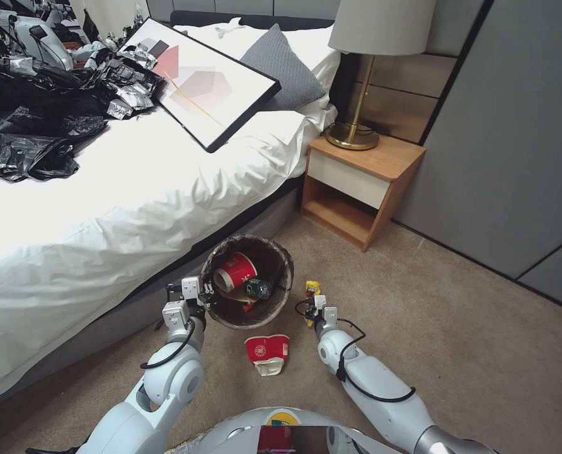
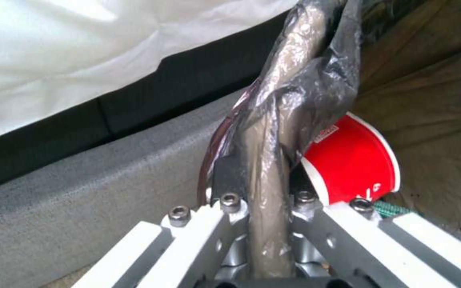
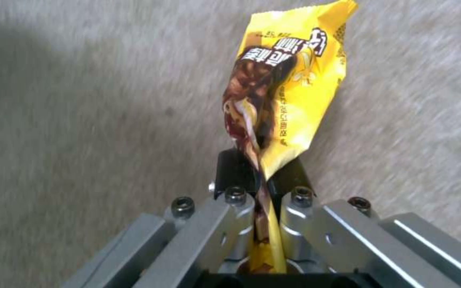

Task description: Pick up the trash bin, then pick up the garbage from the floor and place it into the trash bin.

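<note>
Holding the trash bin [image 1: 248,282] by its lined rim beside the bed [image 1: 136,189], the left gripper [image 1: 200,296] is clamped. The right gripper [image 1: 314,304] pinches a yellow snack wrapper [image 1: 312,290] just beside the bin. Next, judged: carry it over the opening, then release. One paper cup [image 1: 268,352] lies on the carpet [image 1: 470,334].

The head camera looks down from high up at the carpet [image 1: 470,328], bed [image 1: 104,208] and trash bin [image 1: 285,252], while each wrist camera peers very close past its own fingers, the left one sharing that trash bin [image 2: 294,80].
</note>
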Controlling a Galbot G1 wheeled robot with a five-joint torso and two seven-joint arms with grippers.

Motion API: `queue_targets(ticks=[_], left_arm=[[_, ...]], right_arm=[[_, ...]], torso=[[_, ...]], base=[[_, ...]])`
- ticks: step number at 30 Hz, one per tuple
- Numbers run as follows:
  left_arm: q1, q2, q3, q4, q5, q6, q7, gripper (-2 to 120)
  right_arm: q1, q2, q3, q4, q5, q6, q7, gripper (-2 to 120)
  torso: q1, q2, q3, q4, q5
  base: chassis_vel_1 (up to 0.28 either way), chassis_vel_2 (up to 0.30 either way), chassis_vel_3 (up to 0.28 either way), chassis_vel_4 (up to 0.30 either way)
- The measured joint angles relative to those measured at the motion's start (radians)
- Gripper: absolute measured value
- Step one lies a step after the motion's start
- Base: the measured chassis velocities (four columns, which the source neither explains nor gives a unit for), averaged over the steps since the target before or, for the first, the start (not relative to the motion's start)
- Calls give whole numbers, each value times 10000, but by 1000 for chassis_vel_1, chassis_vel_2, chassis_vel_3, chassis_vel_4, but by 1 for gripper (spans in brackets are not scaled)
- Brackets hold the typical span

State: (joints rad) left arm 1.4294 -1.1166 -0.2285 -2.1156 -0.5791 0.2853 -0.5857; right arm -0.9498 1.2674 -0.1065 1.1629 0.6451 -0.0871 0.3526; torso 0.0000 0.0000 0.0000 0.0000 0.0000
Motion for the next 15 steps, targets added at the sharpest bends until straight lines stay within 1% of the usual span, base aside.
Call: queue_targets(ticks=[3, 4, 6, 7, 9, 10, 12, 13, 15], left_arm=[[6, 7, 27, 0, 0, 0, -5, 0], [6, 7, 27, 0, 0, 0, -5, 0], [6, 8, 46, 3, 1, 0, -5, 0], [6, 8, 46, 3, 1, 0, -5, 0], [2, 3, 68, 15, 6, 0, -9, 0], [2, 3, 68, 15, 6, 0, -9, 0], [2, 0, 74, 16, 11, 0, -13, 0], [2, 0, 74, 16, 11, 0, -13, 0], [12, -2, 77, 20, 19, 3, -15, 0]], right_arm=[[-104, -128, 250, 568, -6, 40, 242, 0], [-104, -128, 250, 568, -6, 40, 242, 0], [-174, -218, 455, 1095, -14, 47, 445, 0], [-174, -218, 455, 1095, -14, 47, 445, 0], [-228, -428, 738, 1960, 16, 48, 784, 0], [-228, -428, 738, 1960, 16, 48, 784, 0], [-231, -731, 986, 2666, -3, 67, 1080, 0], [-231, -731, 986, 2666, -3, 67, 1080, 0], [-235, -1155, 1203, 3458, 28, 84, 1336, 0]], torso=[[0, 0, 0, 0, 0], [0, 0, 0, 0, 0], [0, 0, 0, 0, 1], [0, 0, 0, 0, 1], [0, 0, 0, 1, 2], [0, 0, 0, 1, 2], [0, 0, 0, 1, 0], [0, 0, 0, 1, 0], [0, 0, 0, 0, 3]], base=[[0, 0, 0, 0], [0, 0, 0, 0], [0, 0, 0, 0], [0, 0, 0, 0], [0, 0, 0, 0], [0, 0, 0, 0], [0, 0, 0, 0], [0, 0, 0, 0], [0, 0, 0, 0]])
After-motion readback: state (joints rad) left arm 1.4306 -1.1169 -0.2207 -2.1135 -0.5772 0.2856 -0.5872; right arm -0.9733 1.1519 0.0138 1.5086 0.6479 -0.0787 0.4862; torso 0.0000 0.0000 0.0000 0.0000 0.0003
